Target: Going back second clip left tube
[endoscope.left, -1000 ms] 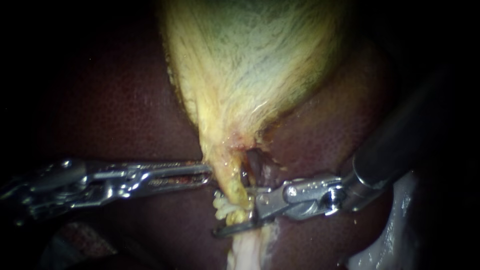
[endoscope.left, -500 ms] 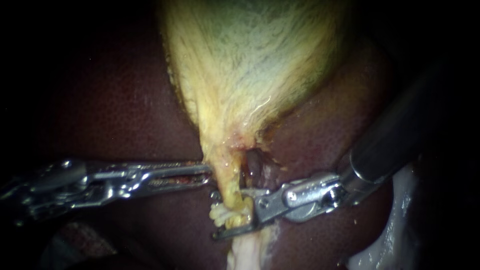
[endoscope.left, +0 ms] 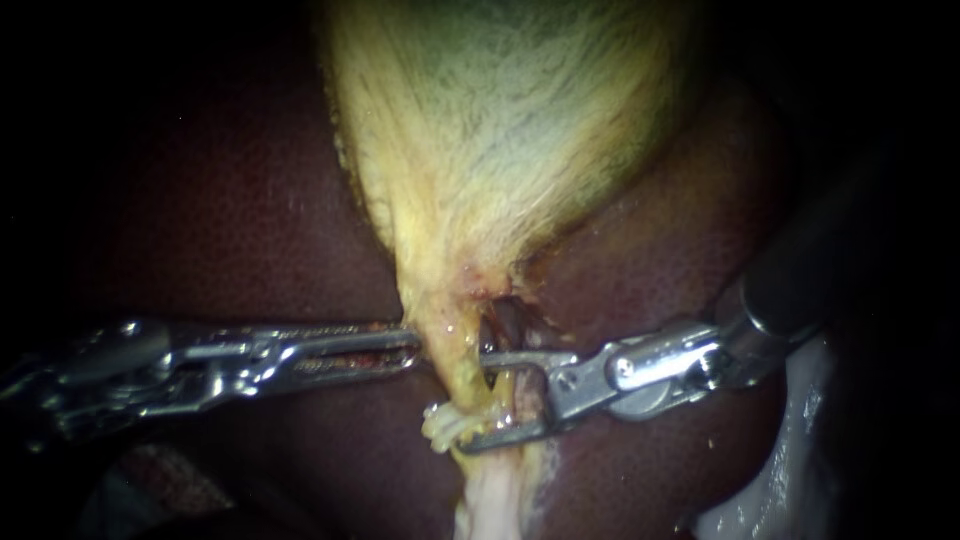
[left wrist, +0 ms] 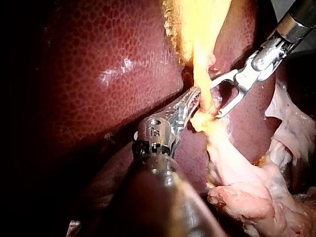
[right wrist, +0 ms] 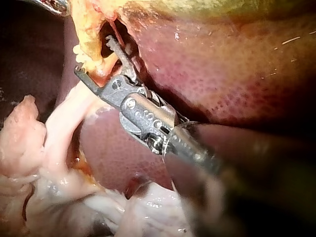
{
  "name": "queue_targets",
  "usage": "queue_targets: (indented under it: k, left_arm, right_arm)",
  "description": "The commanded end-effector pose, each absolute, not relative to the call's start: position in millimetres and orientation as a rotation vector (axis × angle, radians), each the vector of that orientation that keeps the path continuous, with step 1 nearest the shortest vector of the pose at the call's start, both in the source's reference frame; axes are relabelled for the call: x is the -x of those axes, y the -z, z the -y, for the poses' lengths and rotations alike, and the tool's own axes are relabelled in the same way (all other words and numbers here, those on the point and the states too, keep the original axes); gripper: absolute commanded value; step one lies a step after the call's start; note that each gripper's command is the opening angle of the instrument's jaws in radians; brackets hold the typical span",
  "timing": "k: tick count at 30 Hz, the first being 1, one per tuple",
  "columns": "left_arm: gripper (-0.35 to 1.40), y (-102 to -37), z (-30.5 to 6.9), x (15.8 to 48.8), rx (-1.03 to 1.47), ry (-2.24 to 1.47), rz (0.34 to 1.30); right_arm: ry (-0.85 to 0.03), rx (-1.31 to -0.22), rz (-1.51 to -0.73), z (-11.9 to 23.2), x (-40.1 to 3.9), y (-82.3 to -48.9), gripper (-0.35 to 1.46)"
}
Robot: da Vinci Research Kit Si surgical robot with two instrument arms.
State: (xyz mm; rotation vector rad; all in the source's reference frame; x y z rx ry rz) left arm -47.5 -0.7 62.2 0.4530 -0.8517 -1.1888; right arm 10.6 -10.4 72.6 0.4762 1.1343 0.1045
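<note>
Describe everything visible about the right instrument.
The right instrument enters from the upper right: a dark, smooth shaft ending in a silvery metal wrist, then two thin jaws. The jaws stand open in a V, one on each side of the yellowish tube just below the gallbladder, over the dark red liver. The lower jaw lies against frayed pale tissue on the tube; whether the upper touches cannot be told.
</note>
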Motion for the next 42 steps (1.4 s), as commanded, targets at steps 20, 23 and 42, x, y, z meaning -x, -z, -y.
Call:
queue_targets:
  k: [20,23,42]
  left_arm:
    - [-0.35,-62.3,0.6,47.5,-0.453,1.188,0.852]
    - [-0.35,-62.3,0.6,47.5,-0.453,1.188,0.852]
    - [-0.35,-64.4,-0.3,49.3,-0.444,1.195,0.851]
  right_arm:
    - [-0.073,-0.380,-1.140,4.7,-2.3,-65.6,0.60]
    - [-0.059,-0.365,-1.141,4.8,-1.8,-65.0,0.60]
    - [0.004,-0.325,-1.151,5.0,-1.5,-64.5,0.60]
